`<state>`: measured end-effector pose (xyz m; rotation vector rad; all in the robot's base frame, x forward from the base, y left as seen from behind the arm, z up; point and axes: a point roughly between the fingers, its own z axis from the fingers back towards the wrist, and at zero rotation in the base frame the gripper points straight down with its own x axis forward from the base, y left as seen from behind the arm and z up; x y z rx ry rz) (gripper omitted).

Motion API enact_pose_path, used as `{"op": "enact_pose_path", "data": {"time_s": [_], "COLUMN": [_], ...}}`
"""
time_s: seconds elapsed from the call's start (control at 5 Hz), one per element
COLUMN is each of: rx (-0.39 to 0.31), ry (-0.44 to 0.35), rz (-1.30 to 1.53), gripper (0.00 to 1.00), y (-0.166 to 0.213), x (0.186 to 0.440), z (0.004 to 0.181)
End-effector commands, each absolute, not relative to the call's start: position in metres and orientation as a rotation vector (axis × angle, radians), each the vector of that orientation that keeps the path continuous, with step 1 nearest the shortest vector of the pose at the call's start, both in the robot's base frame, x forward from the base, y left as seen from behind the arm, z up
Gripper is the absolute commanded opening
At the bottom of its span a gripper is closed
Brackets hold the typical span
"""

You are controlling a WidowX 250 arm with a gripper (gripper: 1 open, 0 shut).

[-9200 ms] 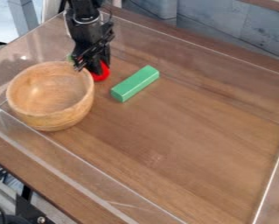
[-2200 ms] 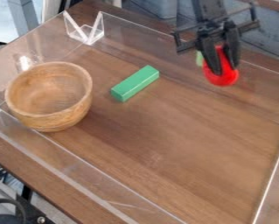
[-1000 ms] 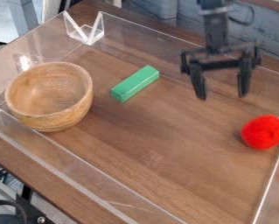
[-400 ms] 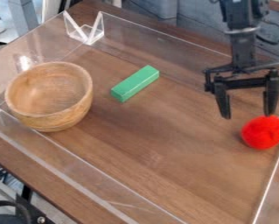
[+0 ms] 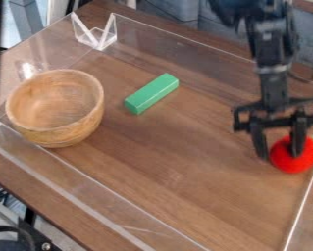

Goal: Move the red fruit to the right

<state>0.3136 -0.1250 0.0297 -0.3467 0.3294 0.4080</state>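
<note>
The red fruit sits at the right side of the wooden surface — well apart from the wooden bowl and the green block. The pincer is at the fruit, its fingers apart — whether they touch it, I cannot tell.

We see a broad bare stretch of brown wooden worktop between the round wooden bowl and the red roundish toy fruit. The green rectangular block stands in the way farther back, between bowl and fruit.
</note>
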Motion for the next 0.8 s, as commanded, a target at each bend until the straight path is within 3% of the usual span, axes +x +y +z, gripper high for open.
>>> {"op": "enact_pose_path", "data": {"time_s": [0.0,0.2,0.4,0.6], "rx": [-0.419,-0.459,-0.535,-0.534], "ry": [0.277,0.259,0.203,0.193], "rz": [0.334,0.298,0.355,0.400], "gripper": [0.00,0.00,0.00,0.00], "y": [-0.115,-0.104,-0.102,-0.122], "x": [0.327,0.332,0.331,0.326], "z": [0.073,0.097,0.133,0.127]}}
